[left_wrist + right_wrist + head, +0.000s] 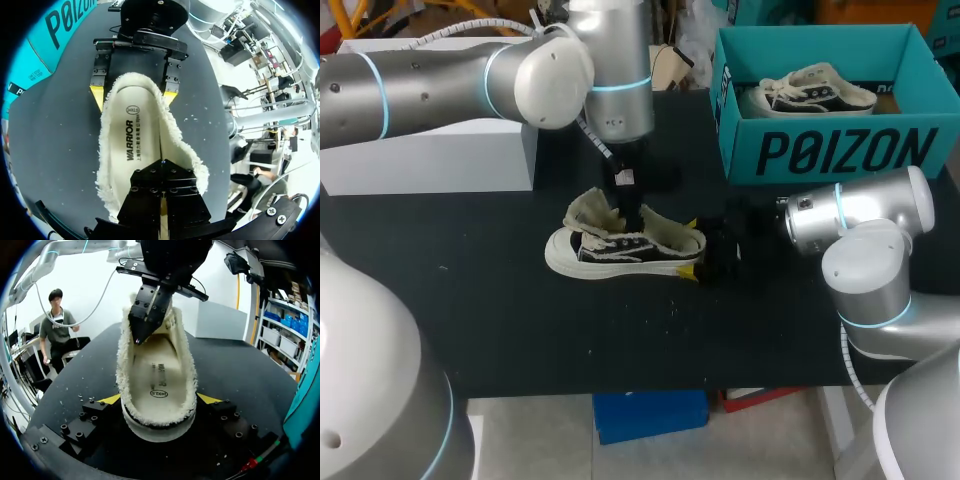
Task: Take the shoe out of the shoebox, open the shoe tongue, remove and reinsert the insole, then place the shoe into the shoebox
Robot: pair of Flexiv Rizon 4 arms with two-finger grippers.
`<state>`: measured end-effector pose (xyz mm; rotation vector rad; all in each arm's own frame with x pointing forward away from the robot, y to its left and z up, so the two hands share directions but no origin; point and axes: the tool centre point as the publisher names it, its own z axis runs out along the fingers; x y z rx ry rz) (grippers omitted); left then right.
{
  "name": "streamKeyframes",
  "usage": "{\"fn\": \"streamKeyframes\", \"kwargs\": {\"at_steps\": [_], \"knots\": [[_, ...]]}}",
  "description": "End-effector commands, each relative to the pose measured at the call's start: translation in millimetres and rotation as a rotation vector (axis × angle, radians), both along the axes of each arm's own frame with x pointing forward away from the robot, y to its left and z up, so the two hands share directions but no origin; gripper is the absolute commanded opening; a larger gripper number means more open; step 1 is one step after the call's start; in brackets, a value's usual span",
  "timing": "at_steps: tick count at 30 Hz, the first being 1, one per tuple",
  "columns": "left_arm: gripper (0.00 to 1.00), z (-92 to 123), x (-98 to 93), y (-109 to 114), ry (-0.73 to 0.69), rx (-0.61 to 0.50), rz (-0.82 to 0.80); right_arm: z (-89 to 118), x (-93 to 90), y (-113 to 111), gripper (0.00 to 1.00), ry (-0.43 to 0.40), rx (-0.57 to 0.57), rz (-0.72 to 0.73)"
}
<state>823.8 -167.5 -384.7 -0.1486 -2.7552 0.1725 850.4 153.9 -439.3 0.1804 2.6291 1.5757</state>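
The shoe (620, 250) is out of the box (840, 150) and lies mid-surface with its tongue open. The right tool (159, 399) clamps its heel. The left tool (161, 164), pressed together, sits at the insole (131, 135). Insole work and boxing likely remain.

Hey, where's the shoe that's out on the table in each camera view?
Head view: shoe at the middle of the table.
Left wrist view: under and ahead of the left gripper, opening upward.
Right wrist view: heel held in the right gripper.
Shared landmark: the teal shoebox.
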Motion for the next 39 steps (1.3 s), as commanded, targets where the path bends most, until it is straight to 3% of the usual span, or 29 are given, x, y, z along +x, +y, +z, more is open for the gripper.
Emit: {"fn": "streamKeyframes", "kwargs": {"at_steps": [1, 33, 34, 35, 39], "knots": [[0.0, -12, -2.0, -3, 0.006, -0.006, 0.009, 0, 0.9, -1, 0.0, 0.002, -0.003, -0.001], [0.0, -32, -15.3, -6, 0.004, -0.006, 0.069, 0, 0.9, -1, 0.0, 0.002, -0.003, -0.001], [0.04, -31, -15.0, -6, 0.001, -0.006, 0.069, 0, 0.9, -1, 0.0, 0.002, -0.003, -0.001], [0.16, -31, -14.7, -6, -0.002, -0.007, 0.069, 0, 0.9, -1, 0.0, 0.002, -0.003, -0.001], [0.39, -29, -13.8, -7, -0.012, -0.011, 0.066, 0, 0.9, -1, 0.0, 0.002, -0.003, -0.001]]}}
